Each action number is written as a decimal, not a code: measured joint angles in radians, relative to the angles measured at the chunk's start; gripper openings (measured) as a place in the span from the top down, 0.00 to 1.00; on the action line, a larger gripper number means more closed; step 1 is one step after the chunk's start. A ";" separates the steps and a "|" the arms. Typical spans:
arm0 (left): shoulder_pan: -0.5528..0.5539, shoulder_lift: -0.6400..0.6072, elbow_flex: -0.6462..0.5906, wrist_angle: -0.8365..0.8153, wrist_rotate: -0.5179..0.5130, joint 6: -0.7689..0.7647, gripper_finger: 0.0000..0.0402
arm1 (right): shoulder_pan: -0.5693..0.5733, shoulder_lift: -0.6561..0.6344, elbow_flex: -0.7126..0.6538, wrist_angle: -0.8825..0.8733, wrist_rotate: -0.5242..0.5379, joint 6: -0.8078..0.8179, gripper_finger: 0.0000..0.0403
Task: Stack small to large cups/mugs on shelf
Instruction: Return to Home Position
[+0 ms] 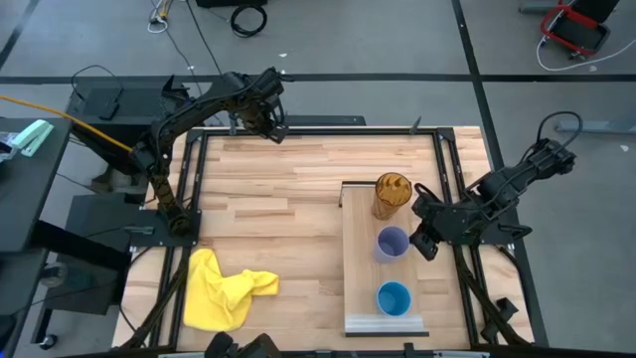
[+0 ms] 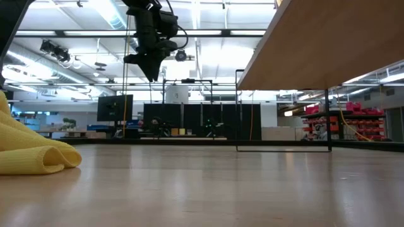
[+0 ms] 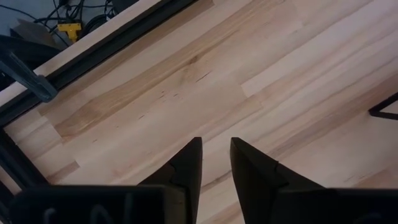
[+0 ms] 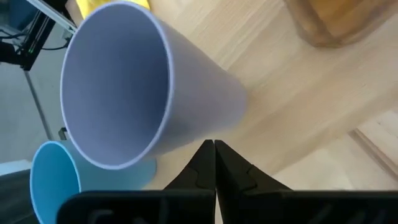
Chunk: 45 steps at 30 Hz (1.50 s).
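Standing upright in one row on the shelf (image 1: 358, 214) were three cups, each apart from the next: a blue cup (image 1: 394, 297) nearest the whitish end, a lavender cup (image 1: 393, 242) in the middle, an amber tumbler (image 1: 392, 194) at the other end.

Right gripper (image 1: 422, 247): hung just beside the lavender cup, jaws clenched on nothing.

Left gripper (image 1: 270, 127): hung over the worktop (image 1: 278, 199) at its far edge, well apart from the shelf, jaws released, narrowly parted.

Yellow cloth (image 1: 224, 288): lay crumpled near the left arm's side.
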 joint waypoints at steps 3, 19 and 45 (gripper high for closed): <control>0.000 0.000 0.000 0.000 0.001 -0.018 0.77 | 0.000 -0.015 0.027 -0.038 -0.001 0.008 0.99; -0.073 -0.080 0.164 0.001 0.124 -0.040 0.77 | 0.000 -0.088 0.360 -0.090 0.157 -0.295 0.98; -0.545 -0.659 0.114 0.134 -0.066 -0.184 0.79 | 0.012 -0.321 0.216 0.374 0.093 -0.633 0.98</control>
